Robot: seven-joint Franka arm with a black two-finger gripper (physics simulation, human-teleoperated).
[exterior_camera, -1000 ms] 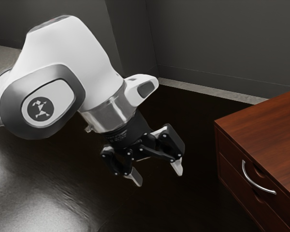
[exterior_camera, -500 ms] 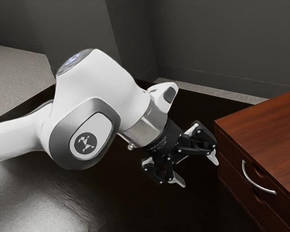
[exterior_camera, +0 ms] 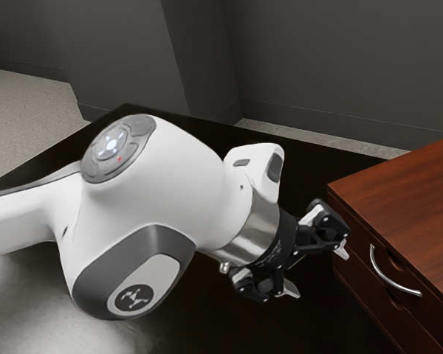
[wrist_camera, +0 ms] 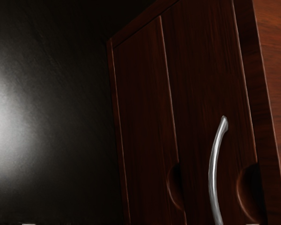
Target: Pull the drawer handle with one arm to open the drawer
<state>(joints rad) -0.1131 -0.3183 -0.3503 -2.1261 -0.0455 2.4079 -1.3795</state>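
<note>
A dark red wooden cabinet (exterior_camera: 417,188) stands at the exterior view's right. Its upper drawer front (exterior_camera: 358,240) lies flush with the cabinet and carries a curved silver handle (exterior_camera: 390,275). My black gripper (exterior_camera: 314,267) hangs open just off the cabinet's near front corner, short of the handle and touching nothing. One white-tipped finger (exterior_camera: 340,249) is close to the drawer front; the other is lower. In the wrist view the handle (wrist_camera: 216,171) arcs across the drawer front (wrist_camera: 201,84), with a second panel (wrist_camera: 143,126) beside it.
The cabinet rests on a glossy black tabletop (exterior_camera: 207,324). Dark grey walls (exterior_camera: 332,51) close the room behind, with a pale floor strip (exterior_camera: 317,138) at their foot. My bulky white arm (exterior_camera: 155,228) occupies the exterior view's left half.
My arm has swung toward the exterior view's right and lowered, bringing the gripper from mid-table up to the cabinet's front. The hand has turned to face the drawer. The fingers stay open.
</note>
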